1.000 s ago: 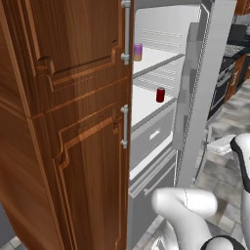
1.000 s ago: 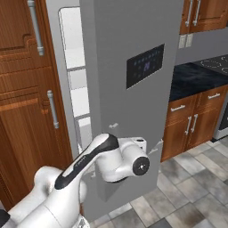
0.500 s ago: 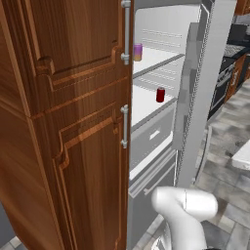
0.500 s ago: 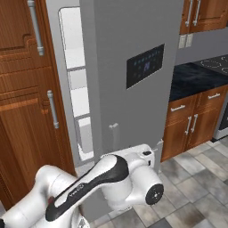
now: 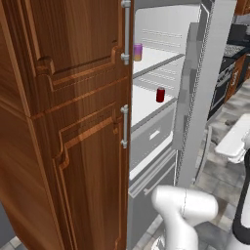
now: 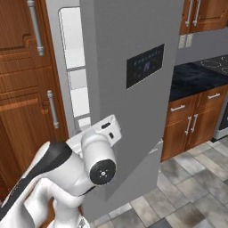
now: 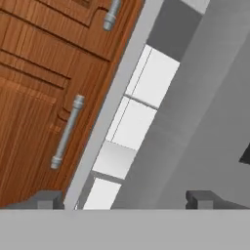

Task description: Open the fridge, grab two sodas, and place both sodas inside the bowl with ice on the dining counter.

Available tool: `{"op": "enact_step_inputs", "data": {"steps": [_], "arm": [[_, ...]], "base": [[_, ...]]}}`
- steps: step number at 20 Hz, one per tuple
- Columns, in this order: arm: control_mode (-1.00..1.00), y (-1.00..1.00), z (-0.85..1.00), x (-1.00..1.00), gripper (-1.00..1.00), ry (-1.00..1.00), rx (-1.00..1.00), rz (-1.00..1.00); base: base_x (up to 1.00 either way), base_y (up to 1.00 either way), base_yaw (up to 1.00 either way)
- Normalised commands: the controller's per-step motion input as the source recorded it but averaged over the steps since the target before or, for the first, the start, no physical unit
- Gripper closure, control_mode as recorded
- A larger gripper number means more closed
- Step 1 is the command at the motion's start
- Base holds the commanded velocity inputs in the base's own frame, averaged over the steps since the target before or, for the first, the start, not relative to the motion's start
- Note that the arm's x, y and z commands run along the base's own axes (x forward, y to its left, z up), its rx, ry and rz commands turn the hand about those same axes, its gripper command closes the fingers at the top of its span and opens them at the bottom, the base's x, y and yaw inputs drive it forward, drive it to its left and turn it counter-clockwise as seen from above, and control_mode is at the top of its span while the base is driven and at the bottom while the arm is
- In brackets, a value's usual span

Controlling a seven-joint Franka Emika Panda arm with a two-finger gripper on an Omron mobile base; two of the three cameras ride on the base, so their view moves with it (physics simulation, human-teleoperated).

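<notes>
Compared with a second ago, the arm has swung lower and closer to the base cameras, its white elbow now low in the left base view. Seen in the hand view, the gripper (image 7: 124, 197) has its fingertips set wide apart with nothing between them, facing the fridge (image 6: 129, 40) door's edge. That door stands ajar. In the upper middle of the left base view, the purple-and-orange soda (image 5: 137, 52) sits on the upper shelf and the red soda (image 5: 160, 94) on the shelf below. Both are probably light, rigid and smooth-sided, so a squeeze across the middle of the cylinder should hold best. The wooden cabinet (image 5: 63, 122) stands just beside the fridge.
</notes>
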Motion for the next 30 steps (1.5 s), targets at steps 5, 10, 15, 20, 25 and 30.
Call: {"op": "enact_step_inputs", "data": {"steps": [5, 10, 15, 20, 25, 30], "arm": [[-1.00, 0.82, 0.80, 0.08, -1.00, -0.11, -0.47, -0.17], [-1.00, 0.51, 0.27, 0.55, -1.00, 0.05, -0.36, -0.38], [-1.00, 0.24, 0.00, 0.68, -1.00, 0.18, -0.21, -0.47], [-1.00, 0.00, 0.00, 0.70, -1.00, 0.23, -0.04, -0.39], [-1.00, -0.14, 0.00, 0.61, -1.00, 0.18, 0.00, -0.35], [-1.00, -0.29, 0.00, 0.47, -1.00, 0.11, 0.00, -0.31]], "base": [[0.00, 0.00, 0.00], [0.00, 0.00, 0.00], [0.00, 0.00, 0.00], [0.00, 0.00, 0.00], [0.00, 0.00, 0.00], [0.00, 0.00, 0.00]]}}
